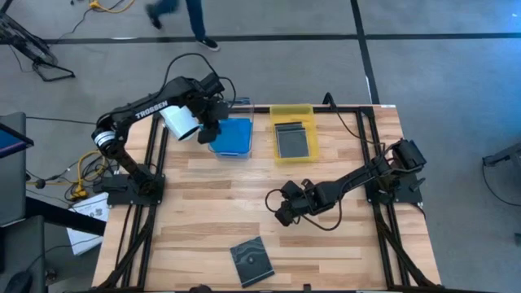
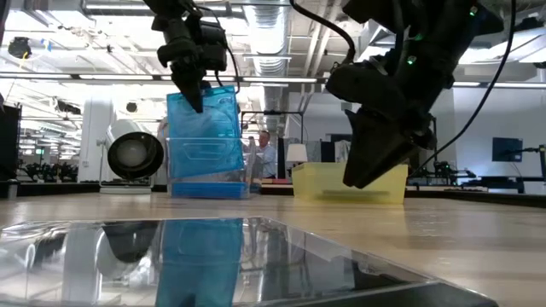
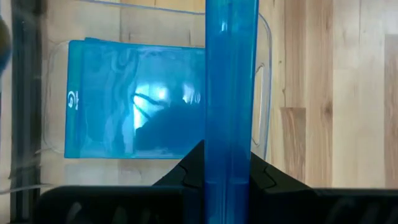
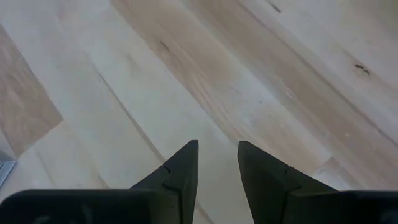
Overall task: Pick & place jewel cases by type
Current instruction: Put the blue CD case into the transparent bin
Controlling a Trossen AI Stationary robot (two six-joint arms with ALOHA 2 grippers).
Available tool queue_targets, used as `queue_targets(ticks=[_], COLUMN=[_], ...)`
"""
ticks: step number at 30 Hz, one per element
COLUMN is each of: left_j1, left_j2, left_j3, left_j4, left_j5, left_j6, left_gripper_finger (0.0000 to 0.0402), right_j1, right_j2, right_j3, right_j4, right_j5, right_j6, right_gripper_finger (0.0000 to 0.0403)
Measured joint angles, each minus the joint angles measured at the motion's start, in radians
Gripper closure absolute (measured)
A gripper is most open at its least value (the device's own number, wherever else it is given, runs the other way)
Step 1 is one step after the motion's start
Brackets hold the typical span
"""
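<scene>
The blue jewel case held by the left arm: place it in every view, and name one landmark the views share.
High view: mostly hidden under the left gripper, above the clear tray.
Low view: blue jewel case hangs upright over the clear tray, upper left.
Left wrist view: a vertical blue edge, centre, between the jaws.
Right wrist view: not in it.
Shared landmark: the clear tray holding another blue case.

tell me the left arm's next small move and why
Probably lower and release. The left gripper holds a blue jewel case on edge above the clear tray, where another blue case already lies flat.
</scene>
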Motion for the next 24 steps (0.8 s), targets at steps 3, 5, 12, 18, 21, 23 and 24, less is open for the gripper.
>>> queue_targets(ticks=[3, 5, 12, 18, 21, 23, 24], left_j1=[-0.005, -0.011, -0.032, -0.039, -0.039, -0.039, -0.039], left_j2=[0.001, 0.001, 0.001, 0.001, 0.001, 0.001, 0.001], left_j3=[0.000, 0.000, 0.000, 0.000, 0.000, 0.000, 0.000], left_j4=[-0.001, -0.001, 0.046, 0.074, 0.085, 0.091, 0.096], left_j5=[0.000, 0.000, -0.026, -0.053, -0.096, -0.129, -0.142], left_j6=[0.021, 0.037, 0.048, 0.048, 0.045, 0.046, 0.046], left_gripper_finger=[0.0366, 0.0364, 0.0321, 0.0272, 0.0256, 0.0249, 0.0245], right_j1=[0.001, 0.001, 0.004, 0.004, 0.004, 0.004, 0.004], right_j2=[0.000, 0.000, 0.000, 0.000, 0.000, 0.000, 0.000], right_j3=[0.000, 0.000, 0.000, 0.000, 0.000, 0.000, 0.000], right_j4=[0.005, 0.006, 0.015, 0.015, 0.015, 0.014, 0.014], right_j5=[0.000, 0.000, 0.000, 0.000, 0.000, 0.000, 0.000], right_j6=[0.000, 0.000, 0.000, 0.000, -0.001, -0.001, -0.001], right_gripper_finger=[0.0294, 0.0294, 0.0294, 0.0294, 0.0294, 0.0294, 0.0294])
